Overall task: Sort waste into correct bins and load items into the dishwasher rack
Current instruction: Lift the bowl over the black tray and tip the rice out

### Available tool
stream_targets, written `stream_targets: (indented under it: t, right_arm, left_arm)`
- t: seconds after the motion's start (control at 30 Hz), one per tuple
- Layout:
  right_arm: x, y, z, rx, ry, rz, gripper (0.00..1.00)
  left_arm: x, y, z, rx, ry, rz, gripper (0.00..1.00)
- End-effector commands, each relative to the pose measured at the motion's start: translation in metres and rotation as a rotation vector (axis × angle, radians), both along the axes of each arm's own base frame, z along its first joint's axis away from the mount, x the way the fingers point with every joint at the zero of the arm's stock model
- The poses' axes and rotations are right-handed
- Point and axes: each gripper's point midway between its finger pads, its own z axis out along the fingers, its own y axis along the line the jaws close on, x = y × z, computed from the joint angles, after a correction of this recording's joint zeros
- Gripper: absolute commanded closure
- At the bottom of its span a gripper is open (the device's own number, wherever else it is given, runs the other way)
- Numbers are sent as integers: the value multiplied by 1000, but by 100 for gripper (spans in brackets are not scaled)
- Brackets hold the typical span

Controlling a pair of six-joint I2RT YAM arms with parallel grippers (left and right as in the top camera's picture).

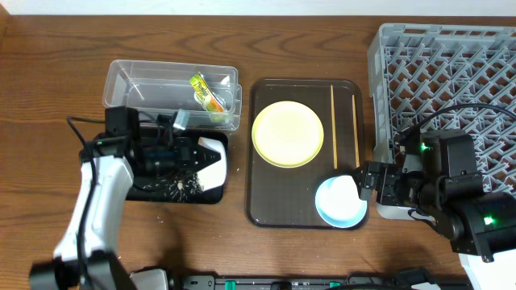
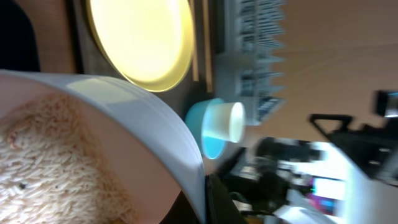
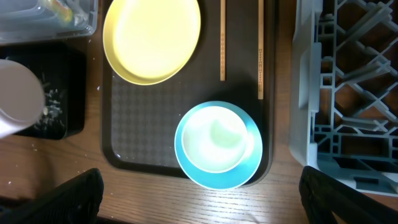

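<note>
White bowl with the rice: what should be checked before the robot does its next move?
1. Grip: left gripper shut on white bowl, ok.
2. Aim: white bowl tipped over black tray, ok.
3. Emptied: not ok, rice clings inside.
4. Other arm: right gripper open above light blue bowl, ok.
5. Clear lift: not ok, small white cup sits in light blue bowl.
6. Room: dishwasher rack has free slots, ok.

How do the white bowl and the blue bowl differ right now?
The white bowl is tipped on its side over the black tray, gripped by the left hand; the blue bowl sits upright on the brown tray. The white bowl has rice stuck inside; the blue bowl holds a small white cup. Both are round.
</note>
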Motion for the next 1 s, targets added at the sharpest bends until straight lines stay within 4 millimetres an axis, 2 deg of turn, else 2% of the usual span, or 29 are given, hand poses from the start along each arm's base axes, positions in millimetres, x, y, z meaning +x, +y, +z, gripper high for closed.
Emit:
stream_targets:
  t: [0.0, 0.1, 0.27, 0.5, 0.6, 0.7, 0.77, 0.8, 0.87, 0.9, 0.97]
  right_arm:
    - [0, -2, -2, 4, 8, -20, 2]
    - [0, -2, -2, 4, 8, -20, 2]
    - [0, -2, -2, 4, 8, -20, 2]
    - [0, -2, -2, 4, 8, -20, 2]
    - [0, -2, -2, 4, 8, -20, 2]
    - [0, -2, -2, 4, 8, -20, 2]
    - [0, -2, -2, 4, 8, -20, 2]
    - [0, -2, -2, 4, 8, -20, 2]
    - [0, -3, -2, 4, 9, -20, 1]
    - [0, -3, -2, 4, 11, -20, 1]
    - [0, -3, -2, 4, 9, -20, 1]
  left_arm:
    - [10, 5, 25, -258, -93, 4, 95]
    - [21, 18, 27, -355, -101, 51, 94]
    - [29, 33, 18, -360, -79, 105, 93]
    - [29, 35, 17, -360, -71, 113, 94]
    - [31, 39, 3, -280, -60, 119, 94]
    - [27, 36, 12, -342, -20, 128, 93]
    - [28, 39, 0, -263, -42, 123, 94]
    - [29, 43, -6, -240, 2, 143, 94]
    - [25, 37, 18, -393, 29, 150, 94]
    - [24, 36, 19, -388, 18, 141, 94]
    - [29, 42, 1, -262, -32, 134, 94]
